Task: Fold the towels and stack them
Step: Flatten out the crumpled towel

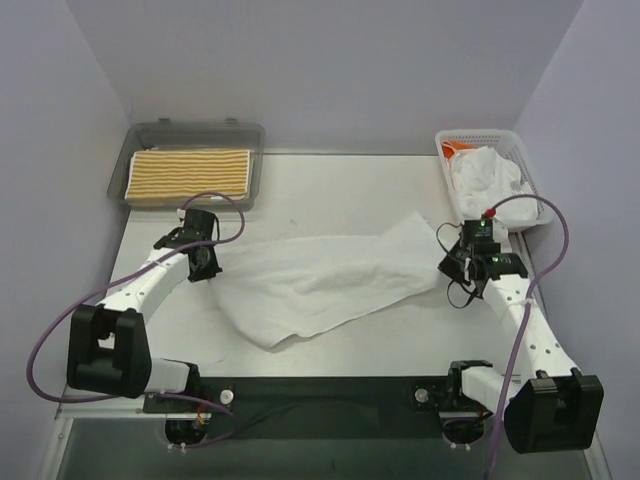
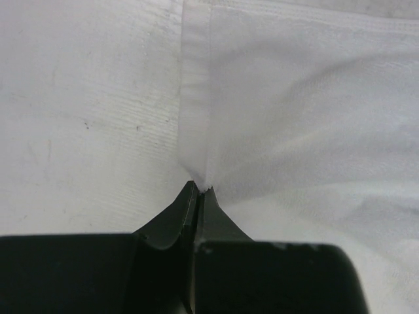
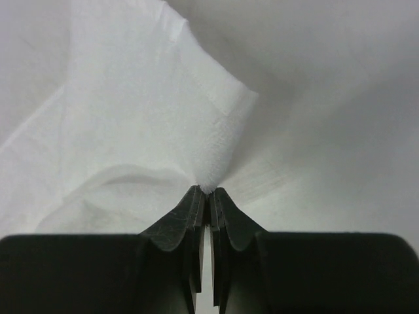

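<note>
White towel (image 1: 320, 280) lies rumpled across mid tabletop (image 1: 330, 190), between arms. Left jaws pinched shut on its left hem. Right jaws pinched shut on its right corner. Far left: clear tray (image 1: 195, 131) holding folded yellow-striped towel (image 1: 190, 172). Far right: mesh basket (image 1: 490, 139) with heaped white towels (image 1: 485, 175). Orange item (image 1: 456, 148) at basket's far-left corner is mostly hidden and cannot be identified. Wrist views show cloth, jaws and bare tabletop.
</note>
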